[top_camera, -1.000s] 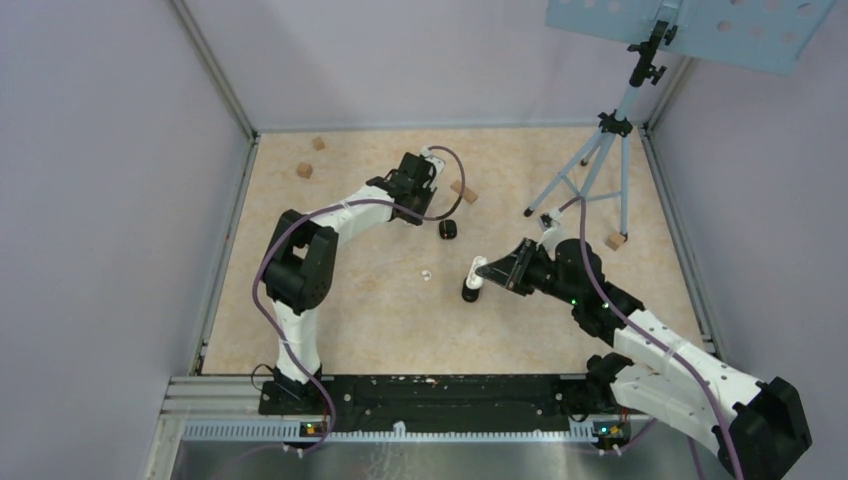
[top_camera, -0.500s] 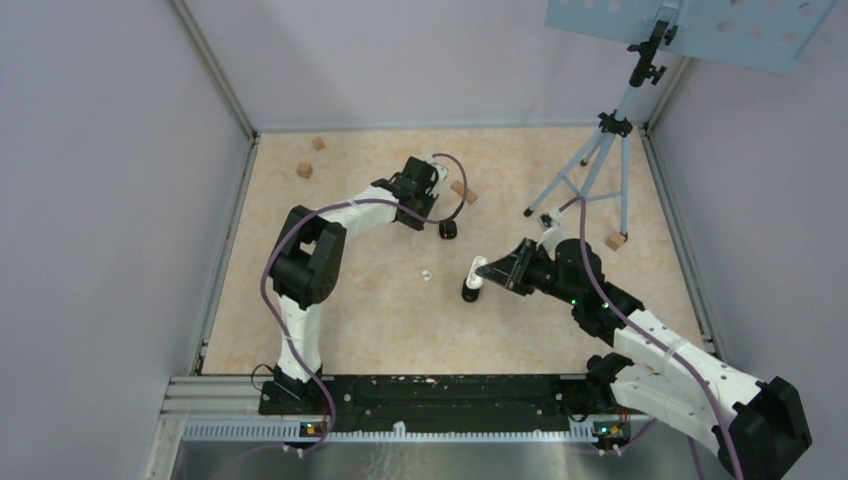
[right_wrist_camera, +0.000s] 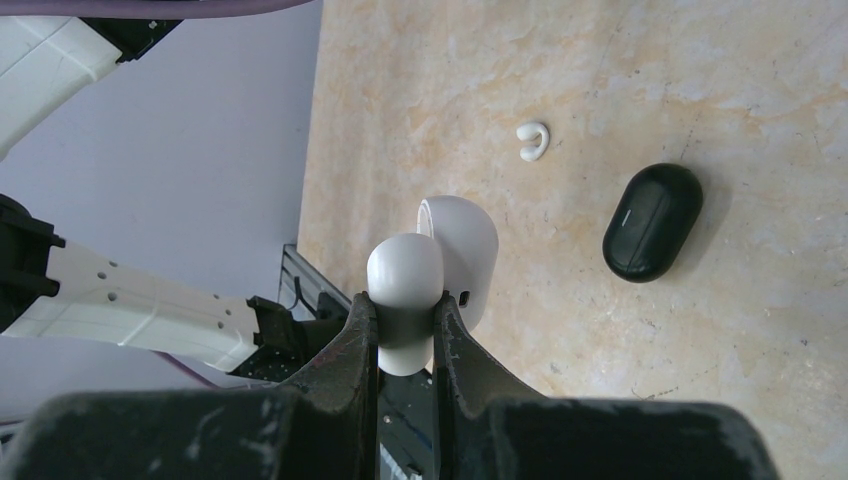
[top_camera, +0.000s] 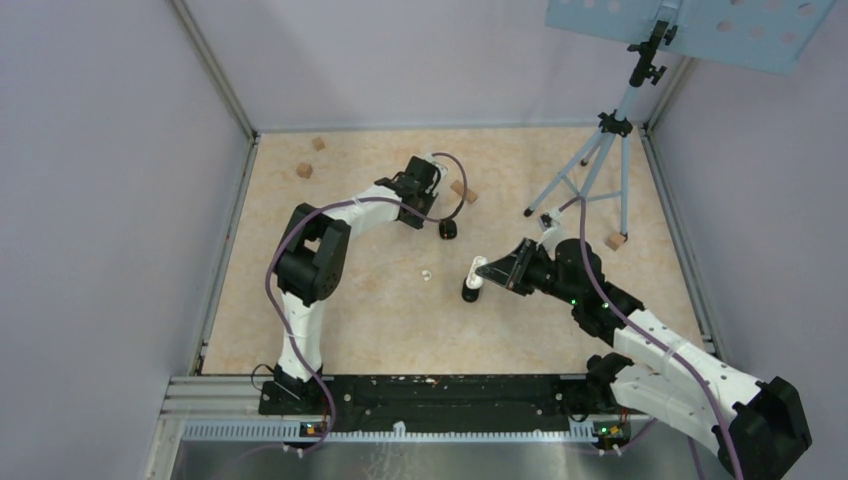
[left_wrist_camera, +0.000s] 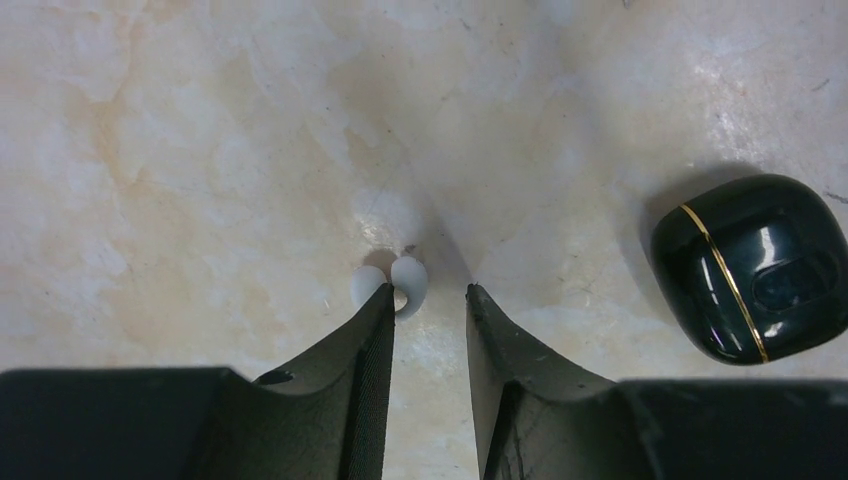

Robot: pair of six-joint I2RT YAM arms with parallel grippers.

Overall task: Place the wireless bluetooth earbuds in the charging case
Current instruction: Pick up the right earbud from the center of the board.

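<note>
White earbud sits at one fingertip of my L gripper, jaws apart; R gripper clamps white case; gold-striped black case nearby.

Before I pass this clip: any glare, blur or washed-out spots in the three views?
Top external: even light, no glare, but the loose white earbud is a mere speck. Left wrist: bright reflections on the glossy black case; the other white earbud nearly blends into the pale table. Right wrist: white case in focus, evenly lit.
</note>
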